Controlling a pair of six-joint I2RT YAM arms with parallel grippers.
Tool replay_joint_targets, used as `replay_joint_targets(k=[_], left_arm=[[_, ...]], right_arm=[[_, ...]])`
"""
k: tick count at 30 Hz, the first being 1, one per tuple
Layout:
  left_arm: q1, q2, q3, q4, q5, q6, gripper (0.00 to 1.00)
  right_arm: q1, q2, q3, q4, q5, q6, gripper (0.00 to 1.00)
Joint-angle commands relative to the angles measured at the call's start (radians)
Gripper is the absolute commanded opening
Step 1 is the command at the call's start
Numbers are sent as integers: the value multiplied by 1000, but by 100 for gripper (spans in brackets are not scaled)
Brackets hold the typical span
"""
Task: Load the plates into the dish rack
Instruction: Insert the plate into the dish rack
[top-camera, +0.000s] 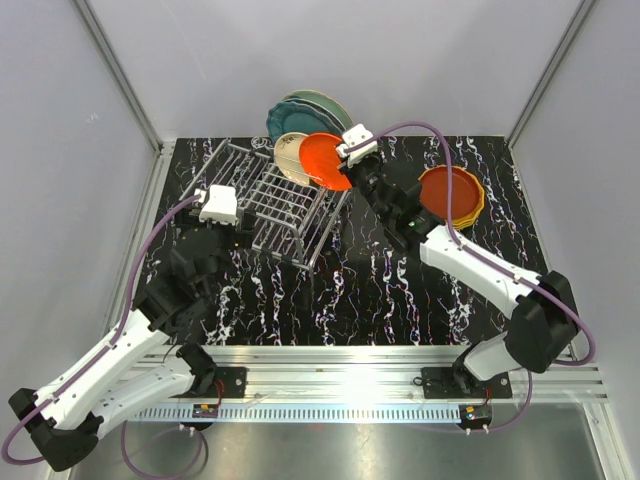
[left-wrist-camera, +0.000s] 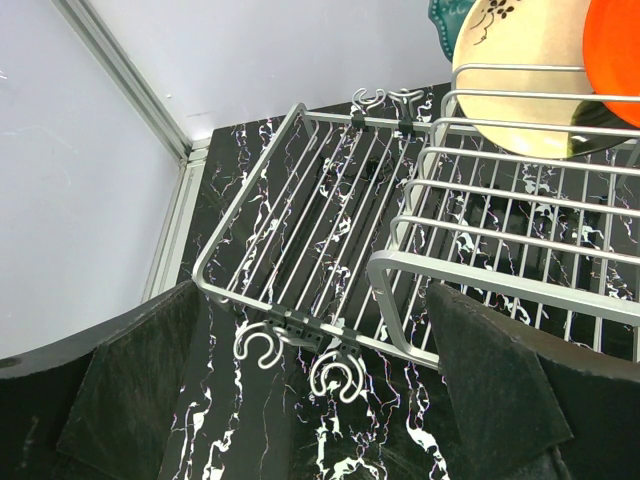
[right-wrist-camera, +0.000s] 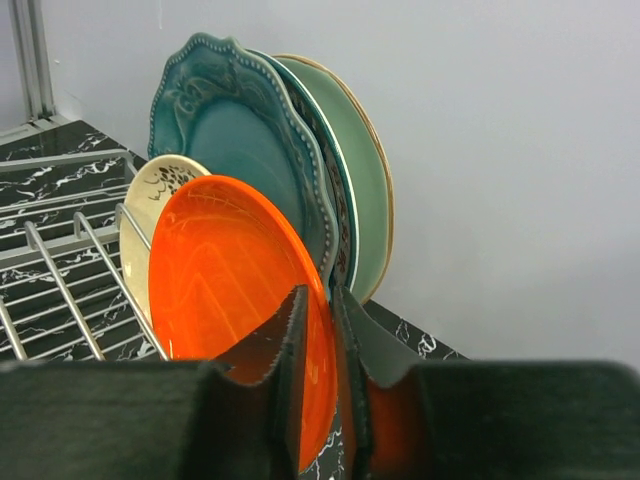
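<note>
Right gripper (right-wrist-camera: 318, 300) is found clamped on the rim of the glossy red-orange plate (top-camera: 322, 158), stood on edge at upper centre, at the dish rack (top-camera: 280, 205); left gripper (left-wrist-camera: 312, 300) is spread at the rack's left edge.

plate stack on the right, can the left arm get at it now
Probably not: the plate stack lies far right, with the dish rack and the right arm between it and the left gripper.
</note>
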Motion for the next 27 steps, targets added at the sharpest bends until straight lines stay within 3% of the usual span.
replay_joint_targets(k=[1, 6, 18, 27], left_arm=[[5, -16, 0, 40, -6, -2, 99], [5, -18, -1, 40, -10, 3, 99], [5, -22, -3, 41, -11, 1, 99], [5, -16, -3, 43, -13, 1, 99]], right_arm=[[5, 26, 62, 40, -41, 24, 17], [5, 43, 90, 32, -64, 42, 12], [5, 61, 130, 26, -93, 62, 32], [5, -4, 106, 25, -68, 77, 36]])
